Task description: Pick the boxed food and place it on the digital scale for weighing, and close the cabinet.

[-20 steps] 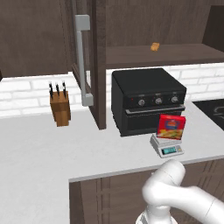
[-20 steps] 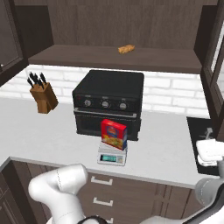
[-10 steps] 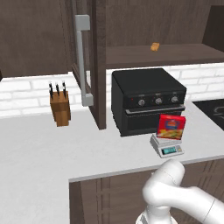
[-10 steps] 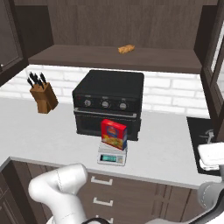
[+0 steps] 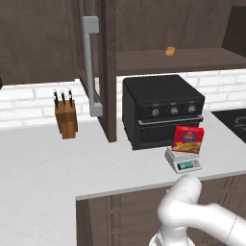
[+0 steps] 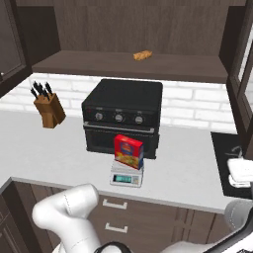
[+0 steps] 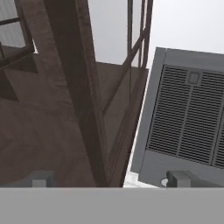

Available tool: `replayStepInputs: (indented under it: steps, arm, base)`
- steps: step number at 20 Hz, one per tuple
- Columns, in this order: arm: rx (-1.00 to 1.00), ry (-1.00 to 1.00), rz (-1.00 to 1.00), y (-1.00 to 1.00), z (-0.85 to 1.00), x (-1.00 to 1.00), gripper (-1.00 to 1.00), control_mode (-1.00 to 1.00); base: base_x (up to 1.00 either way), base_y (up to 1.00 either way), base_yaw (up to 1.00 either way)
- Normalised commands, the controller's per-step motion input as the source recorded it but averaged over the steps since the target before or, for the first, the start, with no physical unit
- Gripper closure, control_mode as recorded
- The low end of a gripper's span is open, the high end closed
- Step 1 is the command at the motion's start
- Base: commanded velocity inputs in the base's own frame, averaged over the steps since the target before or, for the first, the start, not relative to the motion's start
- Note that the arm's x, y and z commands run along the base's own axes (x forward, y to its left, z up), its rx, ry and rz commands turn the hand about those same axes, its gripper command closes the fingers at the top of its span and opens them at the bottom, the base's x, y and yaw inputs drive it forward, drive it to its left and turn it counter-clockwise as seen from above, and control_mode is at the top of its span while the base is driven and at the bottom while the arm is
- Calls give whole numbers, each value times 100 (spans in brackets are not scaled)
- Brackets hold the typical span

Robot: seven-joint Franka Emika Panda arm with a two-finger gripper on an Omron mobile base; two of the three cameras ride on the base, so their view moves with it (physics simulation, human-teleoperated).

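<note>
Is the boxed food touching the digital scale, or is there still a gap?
Touching. In the right base view the boxed food stands upright on the digital scale, its bottom edge on the platform with no gap visible.

Fingers [image 7: 111, 178] wide apart (arm low)

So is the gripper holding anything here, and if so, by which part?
Nothing is held. In the hand view the gripper is open, its fingertips wide apart with nothing between them. The boxed food stands free on the digital scale.
</note>
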Motion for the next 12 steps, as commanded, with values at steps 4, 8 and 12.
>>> replayStepInputs:
  steps: [4,8,12]
  arm:
    - [0,8,0,-1,0,27,-100,-100]
    - [1,2,0,-13,0,11,-100,-100]
    - [3,0,0,-30,8,-1,-100,-100]
  base:
    - [0,0,0]
    - [0,0,0]
    - [0,0,0]
